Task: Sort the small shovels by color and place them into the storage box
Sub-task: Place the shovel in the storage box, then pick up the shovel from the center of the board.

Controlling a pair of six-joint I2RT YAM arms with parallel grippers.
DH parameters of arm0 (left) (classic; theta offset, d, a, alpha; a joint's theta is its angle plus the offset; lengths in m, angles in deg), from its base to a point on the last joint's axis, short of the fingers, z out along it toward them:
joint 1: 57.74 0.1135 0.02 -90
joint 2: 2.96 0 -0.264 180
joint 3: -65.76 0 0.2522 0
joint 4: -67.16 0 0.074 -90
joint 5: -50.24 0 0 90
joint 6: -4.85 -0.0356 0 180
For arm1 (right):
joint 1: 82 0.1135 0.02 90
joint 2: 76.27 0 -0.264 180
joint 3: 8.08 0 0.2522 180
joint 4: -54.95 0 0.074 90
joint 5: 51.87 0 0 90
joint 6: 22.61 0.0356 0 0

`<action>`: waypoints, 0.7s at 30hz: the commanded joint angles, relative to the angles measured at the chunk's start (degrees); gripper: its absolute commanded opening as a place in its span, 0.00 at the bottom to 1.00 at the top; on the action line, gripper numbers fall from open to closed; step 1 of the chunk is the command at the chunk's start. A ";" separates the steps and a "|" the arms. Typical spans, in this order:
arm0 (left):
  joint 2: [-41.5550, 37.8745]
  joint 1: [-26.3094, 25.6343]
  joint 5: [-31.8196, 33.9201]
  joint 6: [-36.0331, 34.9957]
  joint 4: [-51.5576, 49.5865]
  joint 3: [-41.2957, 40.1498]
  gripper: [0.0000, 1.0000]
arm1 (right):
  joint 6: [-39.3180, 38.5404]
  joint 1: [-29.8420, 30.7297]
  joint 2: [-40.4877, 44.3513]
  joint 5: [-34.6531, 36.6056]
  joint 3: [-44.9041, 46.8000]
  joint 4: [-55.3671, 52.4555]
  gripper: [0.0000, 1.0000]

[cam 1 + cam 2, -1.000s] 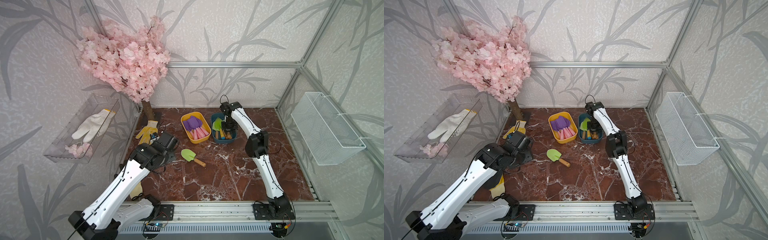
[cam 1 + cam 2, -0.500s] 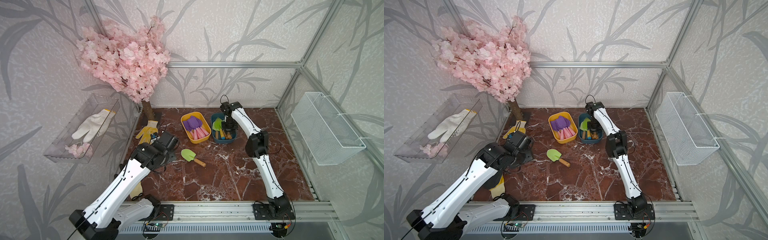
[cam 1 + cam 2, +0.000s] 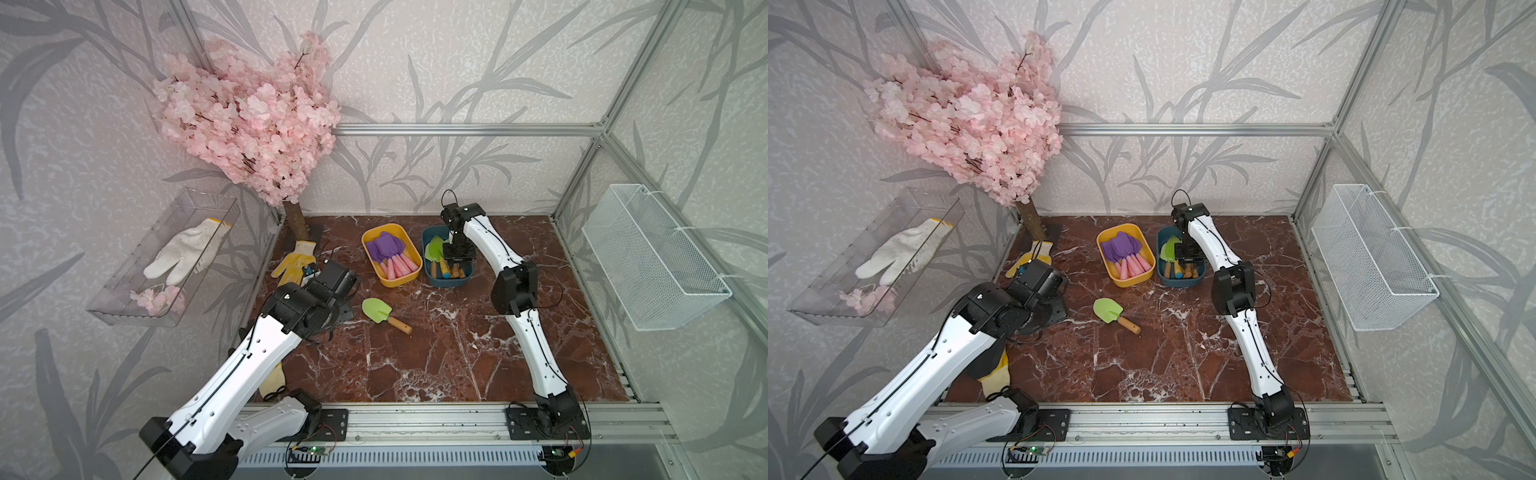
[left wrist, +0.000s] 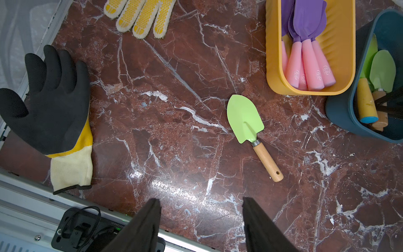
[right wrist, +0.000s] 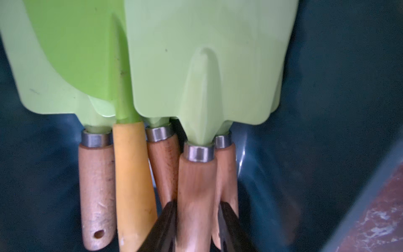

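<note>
Step in hand: we judge this to be the setting-down of a green shovel into the teal tub, with the sorting nearly done.
Right side: the right jaws are down inside the teal tub, narrow, one finger on each side of the wooden handle of the top shovel. We cannot tell whether they pinch it or stand just free of it (the handle is blurred in the right wrist view).
Teal tub contents: light green shovels stacked blade on blade, handles side by side, with a yellow-handled shovel among them.
Other tub: the yellow tub sits just beside the teal one and holds the purple shovels, their pink handles together toward the near end.
On the bench: one loose shovel, light green blade and wooden handle, lies flat near the tubs but apart from them, with nothing touching it.
Left side: the left jaws stand wide and empty above bare bench, the loose shovel ahead of them in the left wrist view.
Bystanders: a black glove and a yellow dotted glove lie off to one side; not ours to sort.
Next move: the right jaws must part enough to clear the handle and rise straight out without dragging the stack. The loose shovel then wants a grasp across its handle and a trip to the teal tub, since its colour matches that pile.
Watch for: the teal tub is crowded, so we would lay the last one along the others, not across them.
</note>
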 commanded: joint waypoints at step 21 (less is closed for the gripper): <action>2.84 -3.64 0.92 6.64 -1.81 2.97 0.60 | -6.24 2.06 29.19 1.44 12.54 0.78 0.46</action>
